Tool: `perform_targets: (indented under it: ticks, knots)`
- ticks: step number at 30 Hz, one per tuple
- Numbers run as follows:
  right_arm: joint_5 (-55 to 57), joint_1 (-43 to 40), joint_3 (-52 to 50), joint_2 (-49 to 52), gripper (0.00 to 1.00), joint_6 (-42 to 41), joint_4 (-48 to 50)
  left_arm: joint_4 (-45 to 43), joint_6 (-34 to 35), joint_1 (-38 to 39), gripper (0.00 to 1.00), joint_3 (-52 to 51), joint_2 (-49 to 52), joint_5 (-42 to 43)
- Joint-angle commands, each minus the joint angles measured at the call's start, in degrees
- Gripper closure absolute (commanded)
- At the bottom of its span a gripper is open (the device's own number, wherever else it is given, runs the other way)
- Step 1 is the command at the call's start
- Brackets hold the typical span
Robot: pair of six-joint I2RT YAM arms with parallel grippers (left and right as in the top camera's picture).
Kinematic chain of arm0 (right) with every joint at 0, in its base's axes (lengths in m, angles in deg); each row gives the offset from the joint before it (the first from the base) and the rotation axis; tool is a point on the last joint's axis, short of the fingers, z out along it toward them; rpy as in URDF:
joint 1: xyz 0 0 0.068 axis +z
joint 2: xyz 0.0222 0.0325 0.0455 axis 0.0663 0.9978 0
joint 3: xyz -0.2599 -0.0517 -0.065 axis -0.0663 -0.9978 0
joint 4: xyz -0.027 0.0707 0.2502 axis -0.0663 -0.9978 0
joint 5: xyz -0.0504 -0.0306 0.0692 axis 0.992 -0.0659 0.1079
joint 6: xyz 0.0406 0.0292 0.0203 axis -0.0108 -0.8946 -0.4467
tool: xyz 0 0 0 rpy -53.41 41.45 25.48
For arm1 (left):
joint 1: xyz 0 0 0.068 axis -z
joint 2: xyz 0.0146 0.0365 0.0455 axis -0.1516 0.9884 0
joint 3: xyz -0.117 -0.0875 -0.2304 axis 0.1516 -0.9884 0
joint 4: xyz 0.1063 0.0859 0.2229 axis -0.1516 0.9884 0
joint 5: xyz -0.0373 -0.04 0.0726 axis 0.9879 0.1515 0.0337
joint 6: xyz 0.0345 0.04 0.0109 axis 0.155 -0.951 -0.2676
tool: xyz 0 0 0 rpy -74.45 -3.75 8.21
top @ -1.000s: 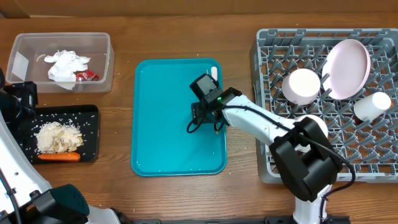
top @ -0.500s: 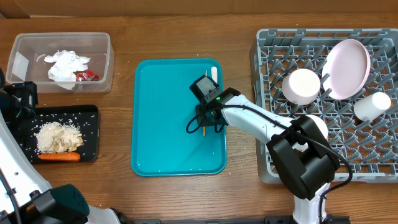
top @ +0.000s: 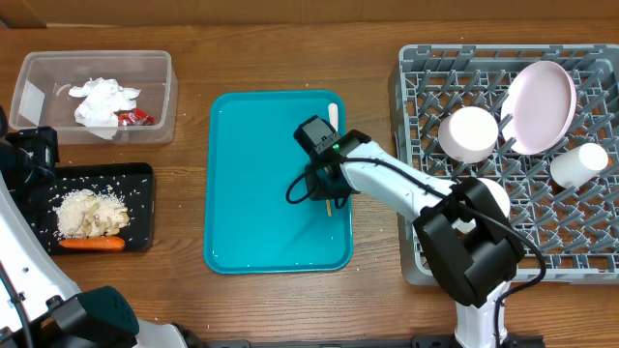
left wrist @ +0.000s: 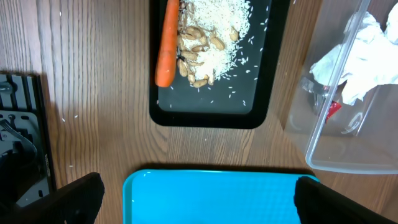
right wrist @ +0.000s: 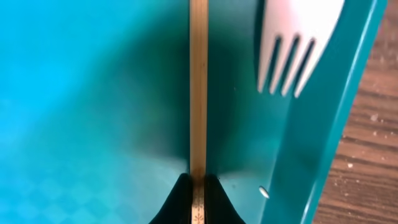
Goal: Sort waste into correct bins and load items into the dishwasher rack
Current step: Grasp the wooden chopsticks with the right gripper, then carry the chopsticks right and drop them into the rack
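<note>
My right gripper (right wrist: 198, 200) is shut on a thin wooden stick (right wrist: 198, 74) lying on the teal tray (top: 261, 193). Seen from overhead, the stick's end (top: 329, 205) pokes out under that gripper (top: 325, 184). A white fork (right wrist: 298, 37) lies just right of the stick by the tray's rim. The grey rack (top: 414, 208) holds a plate (top: 540, 106), a bowl (top: 469, 133) and a cup (top: 578, 164). My left gripper (left wrist: 208, 205) hangs open over the black tray, holding nothing.
The clear tub (top: 160, 60) at back left holds napkins (top: 104, 100) and a red wrapper (top: 135, 117). The black tray (top: 145, 176) in front of it carries beige scraps (top: 92, 213) and a carrot (top: 92, 244). Bare wood lies between tray and rack.
My right gripper's jaws have closed onto the stick, and the wrist has shifted slightly toward the table's front. The left arm has stayed put.
</note>
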Motion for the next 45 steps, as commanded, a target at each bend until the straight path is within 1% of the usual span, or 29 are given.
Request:
perform_targets:
  ticks: [1, 5, 8, 11, 12, 13, 14, 16, 18, 23, 29, 30, 31, 32, 33, 34, 36, 38, 40, 43, 45]
  knots:
    - [-0.8, -0.1, 9.7, -0.1, 0.96, -0.6, -6.4, 0.1, -0.7, 0.0, 0.00, 0.1, -0.1, -0.4]
    - [-0.7, -2.2, 20.3, -4.1, 0.96, 0.5, -15.4, 0.1, -0.7, 0.0, 0.00, 0.1, -0.1, -0.4]
    - [-0.7, -5.4, 23.9, -7.4, 0.96, 2.7, -19.7, 0.1, -0.7, 0.0, 0.00, 0.1, -0.1, -0.4]
    - [0.6, -9.6, 24.7, -10.8, 0.96, 5.0, -21.9, 0.1, -0.7, 0.0, 0.00, 0.1, -0.1, -0.4]
    - [2.3, -13.4, 24.7, -12.8, 0.96, 5.0, -23.2, 0.1, -0.7, 0.0, 0.00, 0.1, -0.1, -0.4]
    - [2.5, -15.4, 24.7, -13.6, 0.96, 5.6, -23.8, 0.1, -0.7, 0.0, 0.00, 0.1, -0.1, -0.4]
    - [0.5, -20.5, 24.7, -14.8, 0.96, 11.2, -24.4, 0.1, -0.7, 0.0, 0.00, 0.1, -0.1, -0.4]
    - [-2.8, -25.3, 24.7, -14.9, 0.96, 19.0, -24.7, 0.1, -0.7, 0.0, 0.00, 0.1, -0.1, -0.4]
    - [-4.0, -28.7, 24.1, -14.6, 0.96, 22.8, -24.8, 0.1, -0.7, 0.0, 0.00, 0.1, -0.1, -0.4]
    - [-7.5, -34.6, 18.9, -14.3, 0.96, 25.0, -21.6, 0.1, -0.7, 0.0, 0.00, 0.1, -0.1, -0.4]
    - [-11.3, -34.7, 9.5, -14.2, 0.96, 25.4, -13.0, 0.1, -0.7, 0.0, 0.00, 0.1, -0.1, -0.4]
    - [-11.6, -34.6, 7.8, -14.2, 0.92, 25.4, -11.6, 0.1, -0.7, 0.0, 0.00, 0.1, -0.1, -0.4]
    - [-11.7, -34.6, 7.0, -14.2, 0.81, 25.3, -11.0, 0.1, -0.7, 0.0, 0.00, 0.1, -0.1, -0.4]
    - [-11.7, -34.6, 6.1, -14.2, 0.60, 25.1, -10.3, 0.1, -0.7, 0.0, 0.00, 0.1, -0.1, -0.4]
    - [-11.7, -34.6, 5.9, -14.2, 0.42, 24.7, -10.2, 0.1, -0.7, 0.0, 0.00, 0.1, -0.1, -0.4]
    - [-11.7, -34.6, 5.9, -14.2, 0.28, 23.7, -10.3, 0.1, -0.7, 0.0, 0.00, 0.1, -0.1, -0.4]
    - [-11.6, -34.6, 6.3, -14.2, 0.25, 22.4, -10.5, 0.1, -0.7, 0.0, 0.00, 0.1, -0.1, -0.4]
    - [-12.2, -34.6, 7.8, -14.3, 0.25, 20.8, -12.1, 0.1, -0.7, 0.0, 0.00, 0.1, -0.1, -0.4]
    - [-14.4, -33.9, 10.9, -15.1, 0.26, 20.8, -14.9, 0.1, -0.7, 0.0, 0.00, 0.1, -0.1, -0.4]
    - [-15.4, -31.3, 13.9, -17.2, 0.25, 17.8, -15.9, 0.1, -0.7, 0.0, 0.00, 0.1, -0.1, -0.4]
    - [-17.6, -28.5, 14.4, -18.5, 0.25, 15.8, -14.3, 0.1, -0.7, 0.0, 0.00, 0.1, -0.1, -0.4]
